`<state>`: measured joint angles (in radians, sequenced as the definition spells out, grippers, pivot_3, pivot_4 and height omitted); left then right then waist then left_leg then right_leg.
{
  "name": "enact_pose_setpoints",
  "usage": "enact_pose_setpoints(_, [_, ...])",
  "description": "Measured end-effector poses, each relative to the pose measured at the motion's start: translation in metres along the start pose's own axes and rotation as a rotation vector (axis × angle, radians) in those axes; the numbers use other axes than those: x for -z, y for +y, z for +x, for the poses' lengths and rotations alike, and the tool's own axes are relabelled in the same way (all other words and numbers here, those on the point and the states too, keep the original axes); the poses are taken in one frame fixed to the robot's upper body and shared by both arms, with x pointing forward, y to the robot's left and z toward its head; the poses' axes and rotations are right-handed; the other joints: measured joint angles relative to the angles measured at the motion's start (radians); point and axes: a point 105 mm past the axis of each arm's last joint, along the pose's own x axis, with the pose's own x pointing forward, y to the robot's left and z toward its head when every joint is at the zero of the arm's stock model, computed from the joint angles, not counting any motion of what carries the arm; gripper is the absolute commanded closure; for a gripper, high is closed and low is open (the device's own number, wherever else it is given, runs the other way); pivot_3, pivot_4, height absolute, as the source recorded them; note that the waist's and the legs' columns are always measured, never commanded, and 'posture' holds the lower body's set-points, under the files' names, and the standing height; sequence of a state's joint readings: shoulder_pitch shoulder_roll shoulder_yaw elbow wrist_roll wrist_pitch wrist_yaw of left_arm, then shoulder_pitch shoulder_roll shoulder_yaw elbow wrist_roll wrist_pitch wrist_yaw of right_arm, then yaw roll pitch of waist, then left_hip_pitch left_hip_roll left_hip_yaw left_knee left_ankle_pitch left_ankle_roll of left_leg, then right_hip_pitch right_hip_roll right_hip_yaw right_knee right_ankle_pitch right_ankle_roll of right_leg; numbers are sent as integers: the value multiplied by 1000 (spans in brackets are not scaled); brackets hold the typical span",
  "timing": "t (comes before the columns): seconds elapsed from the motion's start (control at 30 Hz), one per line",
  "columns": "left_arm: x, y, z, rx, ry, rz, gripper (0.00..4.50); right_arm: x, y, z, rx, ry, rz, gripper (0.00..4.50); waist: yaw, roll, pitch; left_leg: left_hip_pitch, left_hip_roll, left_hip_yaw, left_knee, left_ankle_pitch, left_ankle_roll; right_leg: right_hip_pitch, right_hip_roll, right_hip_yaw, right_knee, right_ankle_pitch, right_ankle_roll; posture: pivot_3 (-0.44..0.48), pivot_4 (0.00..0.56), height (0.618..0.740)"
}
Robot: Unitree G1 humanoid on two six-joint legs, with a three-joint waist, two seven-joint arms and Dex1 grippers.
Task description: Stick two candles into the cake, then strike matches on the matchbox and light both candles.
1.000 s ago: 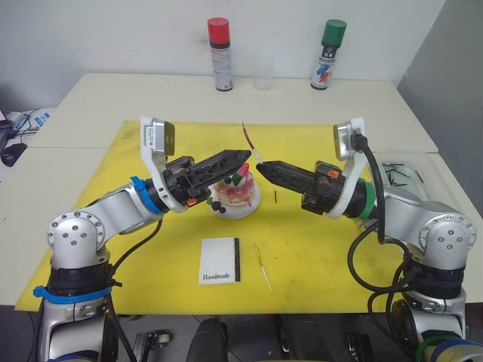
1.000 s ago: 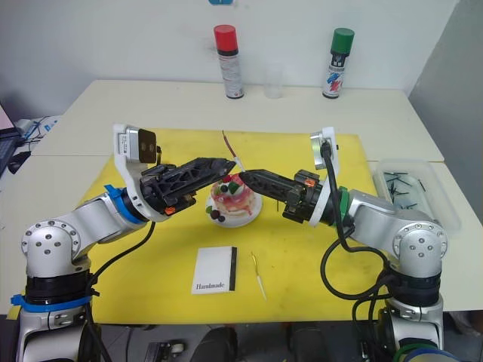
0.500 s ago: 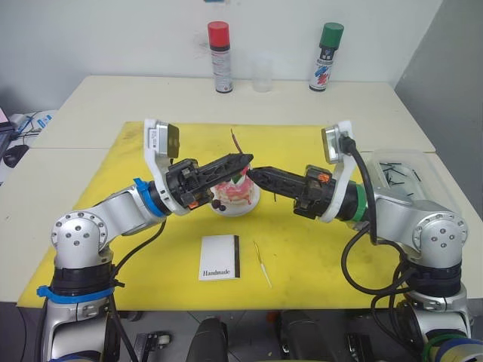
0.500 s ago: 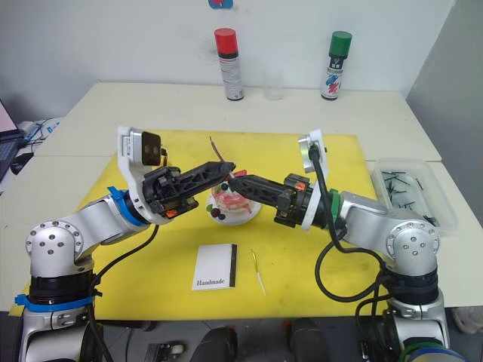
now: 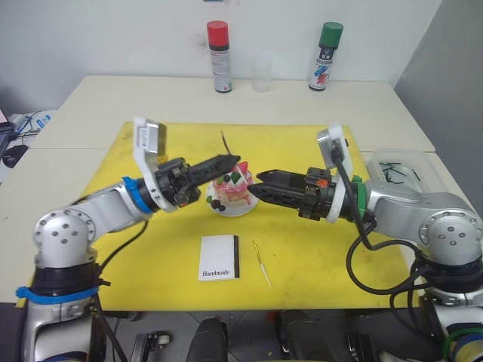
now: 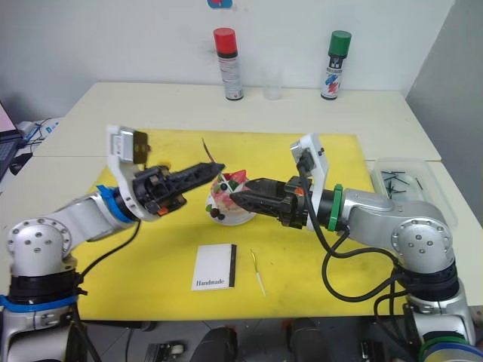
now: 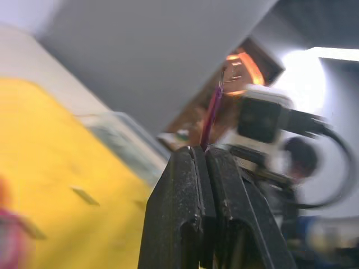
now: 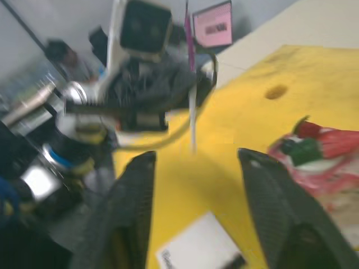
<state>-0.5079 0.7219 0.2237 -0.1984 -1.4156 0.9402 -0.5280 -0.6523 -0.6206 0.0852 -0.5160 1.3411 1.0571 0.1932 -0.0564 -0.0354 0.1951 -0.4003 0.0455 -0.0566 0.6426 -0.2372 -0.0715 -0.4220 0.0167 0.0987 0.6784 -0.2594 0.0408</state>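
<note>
Your left gripper (image 5: 235, 160) clenched on candle (image 5: 224, 141), stick pointing down, just left of cake (image 5: 232, 190) at frame centre. Right gripper (image 5: 253, 185) released, in the air to cake's right. Bring candle down, rightward.

We see a matt yellow sheet-like mat (image 5: 302, 249); a flat white matt paper-looking matchbox (image 5: 219, 259); rough-grained black plastic fingers (image 7: 185, 224).
</note>
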Motion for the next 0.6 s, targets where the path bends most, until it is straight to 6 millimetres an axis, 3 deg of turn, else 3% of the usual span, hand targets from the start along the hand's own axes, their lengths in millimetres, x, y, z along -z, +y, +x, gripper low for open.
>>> enact_pose_setpoints(0.07, [-13,16,-7,-125,23,205,4500,0,-5,5,44,60,-108,237,-1,0,0,0,0,1,-1,0,0,0,0,1,-1,0,-1,0,150,740])
enact_pose_setpoints(0.1, [-15,23,-9,-169,53,304,4500,-2,-7,8,69,76,-157,47,-3,0,0,0,0,2,-1,0,0,-1,0,2,-1,0,-1,0,150,740])
enact_pose_setpoints(0.17, [-15,33,-10,-199,88,428,4500,-7,-11,14,95,88,-224,47,-1,0,0,0,0,2,-2,0,0,-1,0,1,-1,-1,-1,0,150,740])
enact_pose_setpoints(0.3, [-7,53,-15,-239,131,509,4500,-3,-14,23,118,129,-283,47,1,0,0,-2,0,2,-3,0,0,-2,0,0,-3,2,4,0,150,740])
enact_pose_setpoints(0.6, [8,63,-13,-195,157,480,4500,0,-20,30,166,123,-305,47,0,0,0,-7,1,2,-3,0,0,-5,-1,-1,-4,2,4,0,150,740])
